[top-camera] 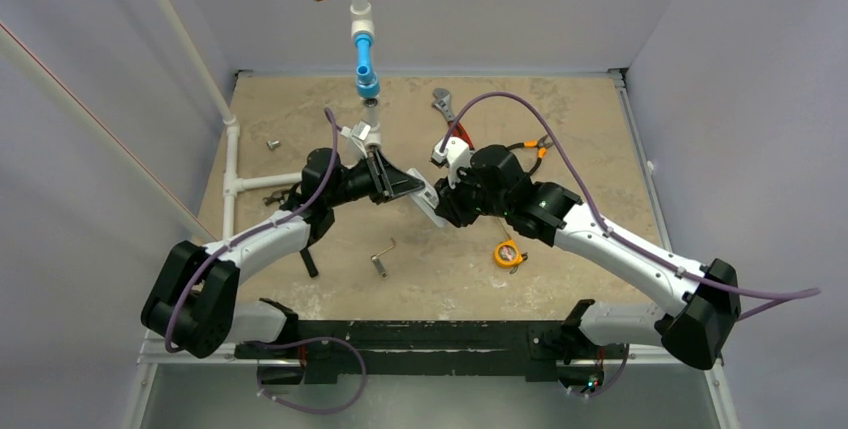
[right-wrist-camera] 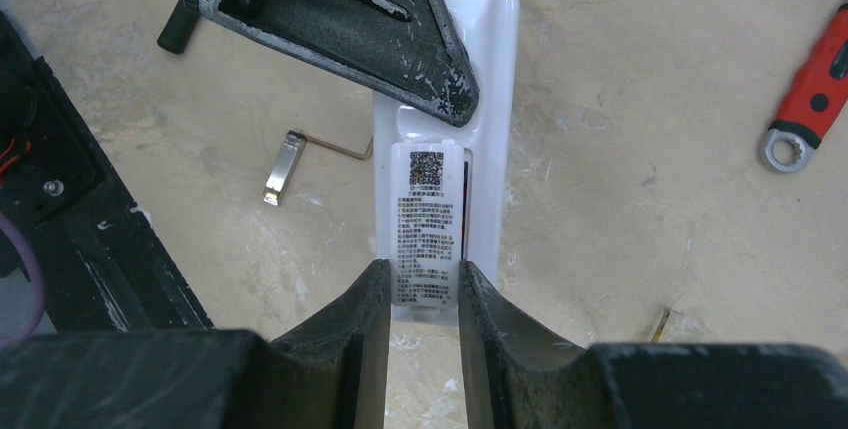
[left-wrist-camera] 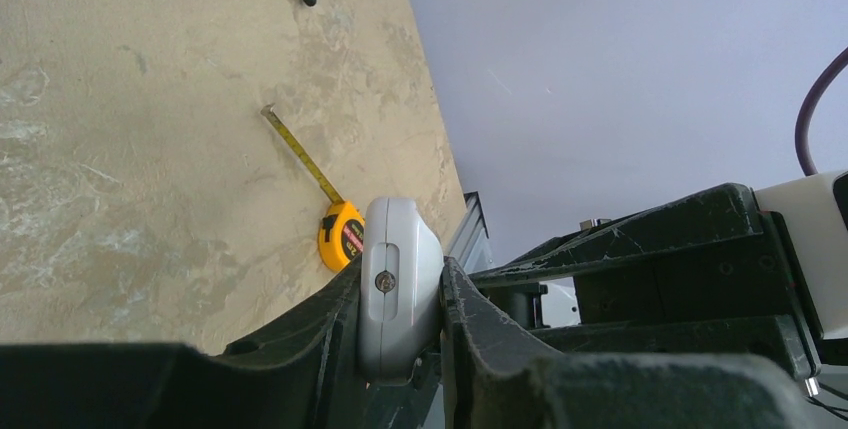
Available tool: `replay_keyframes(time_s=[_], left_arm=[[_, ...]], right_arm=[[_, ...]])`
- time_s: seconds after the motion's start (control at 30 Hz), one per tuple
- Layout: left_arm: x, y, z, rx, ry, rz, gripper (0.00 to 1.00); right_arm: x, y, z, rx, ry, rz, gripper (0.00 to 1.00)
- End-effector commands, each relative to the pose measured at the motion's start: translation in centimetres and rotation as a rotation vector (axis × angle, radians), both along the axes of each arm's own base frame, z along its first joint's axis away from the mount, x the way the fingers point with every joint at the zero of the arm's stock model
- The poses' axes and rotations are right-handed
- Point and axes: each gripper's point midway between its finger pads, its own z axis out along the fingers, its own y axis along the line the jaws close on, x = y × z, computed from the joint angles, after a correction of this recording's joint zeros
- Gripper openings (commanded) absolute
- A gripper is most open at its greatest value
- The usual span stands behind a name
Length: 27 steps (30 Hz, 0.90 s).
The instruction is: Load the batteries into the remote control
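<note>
Grey walls box in a mottled beige counter (top-camera: 560, 109); above its middle the remote control (right-wrist-camera: 492, 99) hangs between both arms. Left tool (left-wrist-camera: 400, 274) is clamped on one end, and right tool (right-wrist-camera: 423, 274) pinches the labelled battery cover (right-wrist-camera: 428, 219). Light, rigid, slick plastic, probably best held by its long edges.

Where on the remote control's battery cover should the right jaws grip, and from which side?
Probably best: pinch the labelled battery cover across its narrow width at its free end, approaching end-on along the remote control. Its long edges are straight and parallel, and the left gripper clamps the opposite end.
</note>
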Motion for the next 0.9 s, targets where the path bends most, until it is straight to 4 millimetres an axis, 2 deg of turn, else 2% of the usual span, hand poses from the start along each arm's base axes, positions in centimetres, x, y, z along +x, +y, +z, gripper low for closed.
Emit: replay_keyframes(time_s=[0.0,0.87], left_arm=[[0.1,-0.6,2.7,-0.056,-0.088,-0.032,0.0],[0.0,-0.5,2.7,-0.057,-0.089,-0.031,0.0]], right_arm=[[0.8,0.7,1.9,0.035,-0.056,0.005,0.19],[0.8,0.0,0.1,-0.032,-0.038,0.0,0.19]])
